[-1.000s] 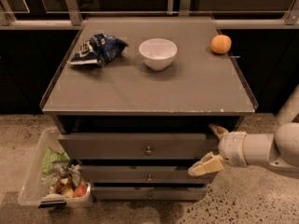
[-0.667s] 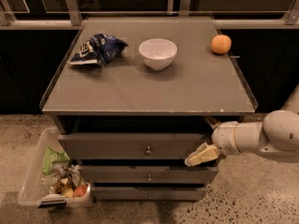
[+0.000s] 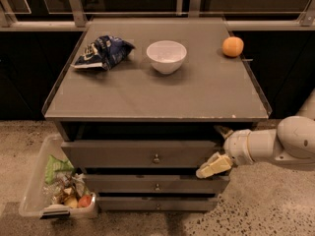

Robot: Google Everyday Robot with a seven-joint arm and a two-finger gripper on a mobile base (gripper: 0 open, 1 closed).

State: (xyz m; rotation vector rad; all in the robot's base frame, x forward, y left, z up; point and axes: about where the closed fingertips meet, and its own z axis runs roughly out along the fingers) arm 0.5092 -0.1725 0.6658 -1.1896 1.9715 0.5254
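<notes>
A clear plastic bin (image 3: 34, 191) sits on the speckled floor against the lower left corner of a grey cabinet (image 3: 147, 95); it holds food scraps and wrappers. On the cabinet top, a crumpled dark blue chip bag (image 3: 102, 52) lies near the back left corner. Just right of it, near the middle of the back edge, a white bowl (image 3: 167, 56) stands upright. Below the front edge are three stacked drawers. The top drawer (image 3: 123, 154) is a wide, flat grey front with a small round metal knob (image 3: 156, 158) at its centre and a dark gap above it. An orange (image 3: 233, 46) rests close to the back right corner of the top. At the right end of the top drawer is the gripper (image 3: 210, 151), coming in from the right on a white arm (image 3: 275, 144). Its two cream fingers (image 3: 214, 166) are spread apart, one by the drawer front's upper right corner, one by its lower right corner. Whether they touch the front cannot be told. Nothing stands between the gripper and the drawer.
</notes>
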